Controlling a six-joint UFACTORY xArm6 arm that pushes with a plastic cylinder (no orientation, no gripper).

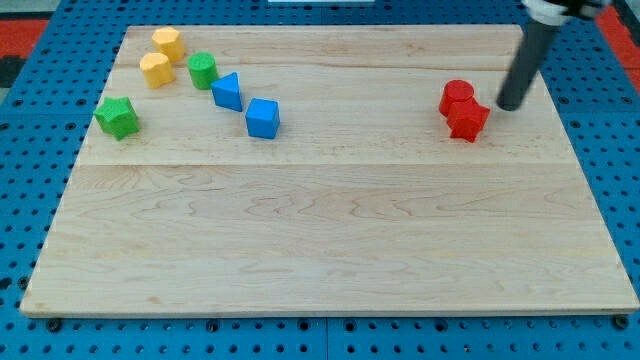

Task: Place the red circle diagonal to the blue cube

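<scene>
camera view: red circle (456, 96) lying on the wooden counter (320, 240), toward the view's right, touching a second red block (468, 120) just below it. my tip (509, 105) moving just right of the red circle, apart from it. no fingers on this rod. far to the red circle's left, blue cube (263, 118), beside a blue triangular block (227, 92).
</scene>
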